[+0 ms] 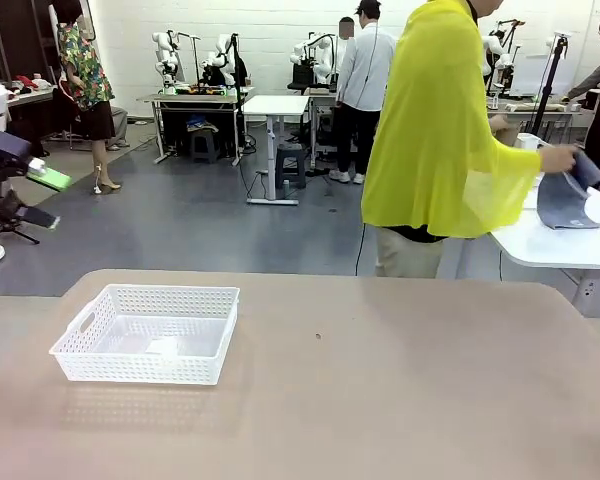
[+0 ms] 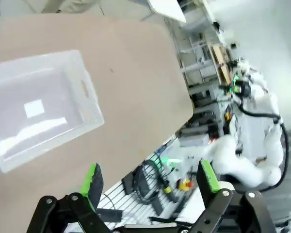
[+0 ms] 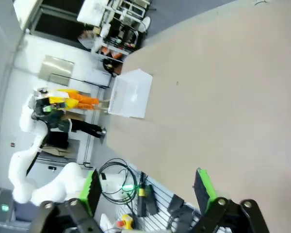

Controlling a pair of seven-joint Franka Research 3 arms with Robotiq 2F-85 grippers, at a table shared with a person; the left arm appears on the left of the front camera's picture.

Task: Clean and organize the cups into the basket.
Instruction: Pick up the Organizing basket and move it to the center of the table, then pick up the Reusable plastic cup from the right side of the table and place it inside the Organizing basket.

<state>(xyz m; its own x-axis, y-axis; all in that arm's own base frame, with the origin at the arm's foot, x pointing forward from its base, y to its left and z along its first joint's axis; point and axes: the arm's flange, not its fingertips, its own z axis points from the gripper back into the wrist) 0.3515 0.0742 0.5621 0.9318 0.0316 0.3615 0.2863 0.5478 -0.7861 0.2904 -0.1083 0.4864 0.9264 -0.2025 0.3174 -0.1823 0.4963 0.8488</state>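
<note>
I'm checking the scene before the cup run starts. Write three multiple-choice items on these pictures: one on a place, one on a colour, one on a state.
1. In the front view, where on the table does the basket stand?
A. On its left part
B. On its right part
C. At the middle of its far edge

2. What colour is the person's top, beyond the table?
A. Red
B. Yellow
C. Black

3. How does the left gripper stand in its wrist view?
A. Shut on a cup
B. Shut on the basket's rim
C. Open, holding nothing

Key:
1 A: the basket sits well left of the table's middle.
2 B: the top is bright yellow.
3 C: the green pads stand wide apart with nothing between them.
</note>
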